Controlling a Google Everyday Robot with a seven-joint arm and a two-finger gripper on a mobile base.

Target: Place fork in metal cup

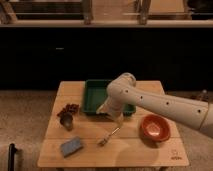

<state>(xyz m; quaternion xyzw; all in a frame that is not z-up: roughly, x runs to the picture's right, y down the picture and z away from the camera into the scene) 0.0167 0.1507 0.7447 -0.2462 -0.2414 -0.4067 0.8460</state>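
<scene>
Silvery fork lay on the counter just by the claw, its state impossible to tell, metal cup well apart

arm hides tray front-rt; gripper at fork handle end

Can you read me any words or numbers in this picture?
A small dark mark on the wooden table, at the front corner near the red-orange round bowl: too blurred to read.
Nothing else bears readable text.
The gripper hangs just above the slim silvery fork; no label shows on it.
</scene>
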